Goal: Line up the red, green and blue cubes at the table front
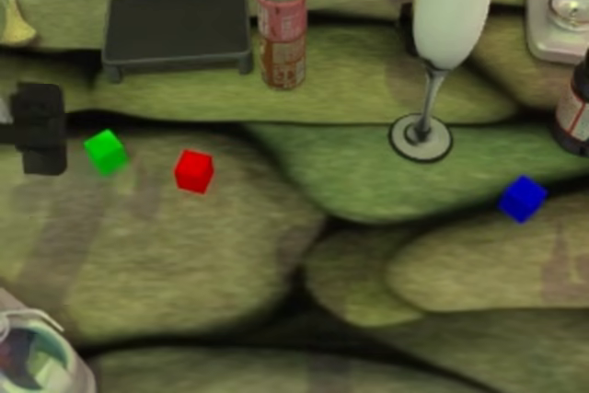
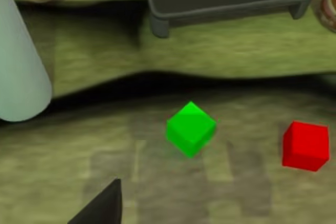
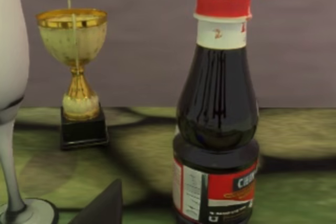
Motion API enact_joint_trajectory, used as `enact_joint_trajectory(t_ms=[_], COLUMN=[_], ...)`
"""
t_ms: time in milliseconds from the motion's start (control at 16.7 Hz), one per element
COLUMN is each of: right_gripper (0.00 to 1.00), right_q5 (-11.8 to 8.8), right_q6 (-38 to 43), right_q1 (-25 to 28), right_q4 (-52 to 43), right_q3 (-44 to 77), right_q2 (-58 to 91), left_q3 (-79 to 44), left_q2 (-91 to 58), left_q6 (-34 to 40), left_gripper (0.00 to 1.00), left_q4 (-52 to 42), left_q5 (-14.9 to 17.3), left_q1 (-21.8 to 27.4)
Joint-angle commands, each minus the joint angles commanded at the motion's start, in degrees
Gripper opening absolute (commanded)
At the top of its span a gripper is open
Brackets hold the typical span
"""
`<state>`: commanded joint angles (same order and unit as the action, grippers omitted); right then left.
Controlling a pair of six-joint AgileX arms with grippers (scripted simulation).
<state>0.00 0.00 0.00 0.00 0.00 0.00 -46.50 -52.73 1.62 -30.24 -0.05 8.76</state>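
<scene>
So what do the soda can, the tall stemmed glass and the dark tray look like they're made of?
Soda can: looks like thin metal, with a silvery rimmed top and a printed red wrap. Stemmed glass: milky and translucent, probably frosted glass or plastic. Tray: matte dark grey with no glint, on short legs; plastic or painted metal, hard to say which.

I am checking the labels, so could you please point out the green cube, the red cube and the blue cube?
green cube [image 1: 106,151], top view, top face.
red cube [image 1: 194,170], top view, top face.
blue cube [image 1: 523,198], top view, top face.
</scene>
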Motion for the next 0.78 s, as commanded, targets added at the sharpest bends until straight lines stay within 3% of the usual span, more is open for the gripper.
enact_joint_trajectory(t_ms=[420,780], right_gripper=[1.0,1.0], right_q5=[0.0,0.0], right_q6=[0.0,0.0], right_q1=[0.0,0.0], right_q4=[0.0,0.0], right_q3=[0.0,0.0], right_q2=[0.0,0.0], left_q3=[-34.7,-56.9], left_q2=[-46.3,-69.8], left_q6=[1.0,1.8], left_gripper=[1.0,1.0], left_q4=[-24.2,-37.4], left_q5=[-0.1,0.1], left_q1=[6.7,10.9])
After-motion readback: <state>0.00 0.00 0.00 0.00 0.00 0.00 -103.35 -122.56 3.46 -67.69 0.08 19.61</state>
